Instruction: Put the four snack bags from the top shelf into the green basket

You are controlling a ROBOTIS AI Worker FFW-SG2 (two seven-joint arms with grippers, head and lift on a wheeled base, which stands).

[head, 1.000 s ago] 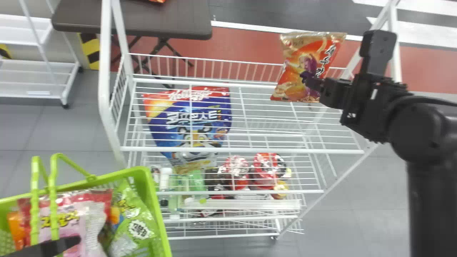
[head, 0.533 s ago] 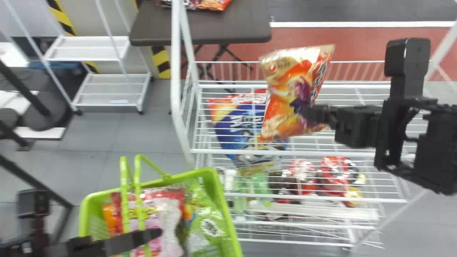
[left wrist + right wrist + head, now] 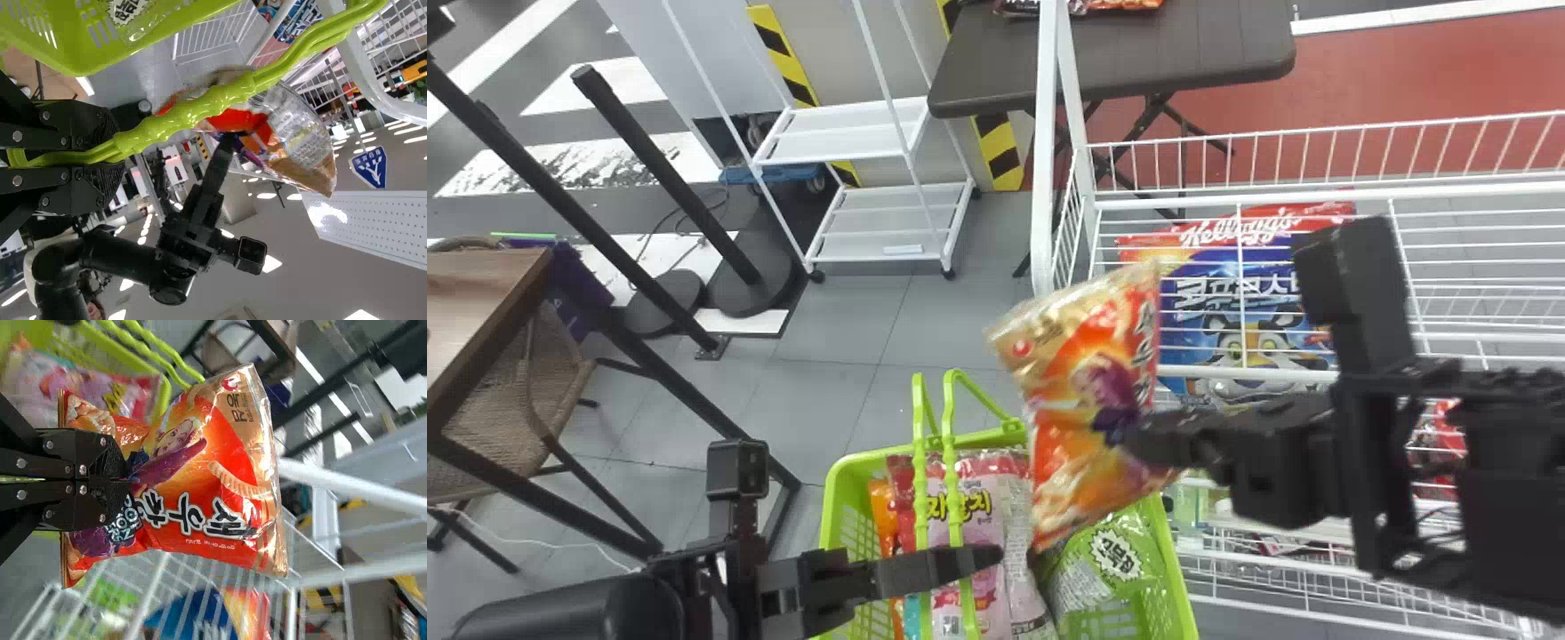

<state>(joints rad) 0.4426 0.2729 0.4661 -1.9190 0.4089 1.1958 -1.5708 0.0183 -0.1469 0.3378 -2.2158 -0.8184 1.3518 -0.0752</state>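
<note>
Right pincer (image 3: 123, 479) pinched tight on shiny orange-red snack bag (image 3: 1072, 356), mid-frame, near upper-right rim of lime-green plastic basket (image 3: 1178, 569), lower centre. Left pincer (image 3: 110, 157) grips ridged green handles (image 3: 233, 97). Best steer bag clear of handles, lower, then release.

Beneath the top wires of the white wire rack (image 3: 1043, 178) sits a blue bag (image 3: 1205, 327); beyond the rack, a dark table (image 3: 1192, 62) bears bright packs (image 3: 1129, 4); left of it, a white cart (image 3: 852, 132) stands on grey floor (image 3: 925, 329).
</note>
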